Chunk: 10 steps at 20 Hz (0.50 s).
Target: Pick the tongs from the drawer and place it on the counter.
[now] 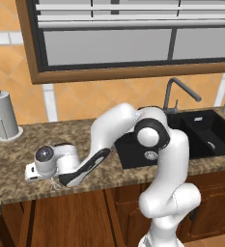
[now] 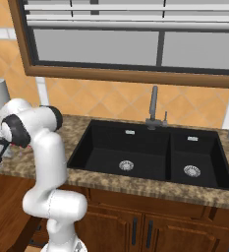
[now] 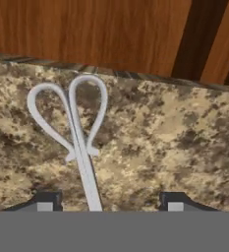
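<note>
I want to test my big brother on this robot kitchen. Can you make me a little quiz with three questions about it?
1. True or false: the slender silver-grey metal tongs lie on the speckled brown-and-beige granite counter.
2. In the hand view, are the jaws of the robot's gripper (a) squeezed on the tongs or (b) standing apart on either side of them?
3. What tall grey thing stands on the counter to the left of the arm in the left base view?

Key: 1 true. 2 b. 3 the grey paper towel holder.
</note>
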Tool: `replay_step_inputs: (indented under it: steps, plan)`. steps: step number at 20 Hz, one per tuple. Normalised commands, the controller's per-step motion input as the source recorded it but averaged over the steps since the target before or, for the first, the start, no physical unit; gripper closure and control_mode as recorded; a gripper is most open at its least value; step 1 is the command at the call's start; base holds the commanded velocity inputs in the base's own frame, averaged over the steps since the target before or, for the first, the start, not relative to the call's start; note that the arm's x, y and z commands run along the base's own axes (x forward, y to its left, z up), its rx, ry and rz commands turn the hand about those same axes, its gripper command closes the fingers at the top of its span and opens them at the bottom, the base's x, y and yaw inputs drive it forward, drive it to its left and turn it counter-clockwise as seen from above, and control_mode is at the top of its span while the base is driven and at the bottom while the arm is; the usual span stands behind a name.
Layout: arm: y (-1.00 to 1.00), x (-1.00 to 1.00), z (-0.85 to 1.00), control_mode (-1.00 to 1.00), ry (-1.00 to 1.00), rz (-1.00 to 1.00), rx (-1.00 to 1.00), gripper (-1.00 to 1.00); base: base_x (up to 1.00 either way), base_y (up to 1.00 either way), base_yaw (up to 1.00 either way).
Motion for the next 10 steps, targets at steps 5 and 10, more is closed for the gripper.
replay_step_inputs:
  steps: [5, 10]
  plan:
    - [-0.44, -0.23, 1.00, -1.00, 0.00, -0.13, 0.00, -1.00, 0.00, 0.00, 0.00]
    - [-0.81, -0.09, 1.00, -1.00, -0.02, -0.13, 0.00, -1.00, 0.00, 0.00, 0.00]
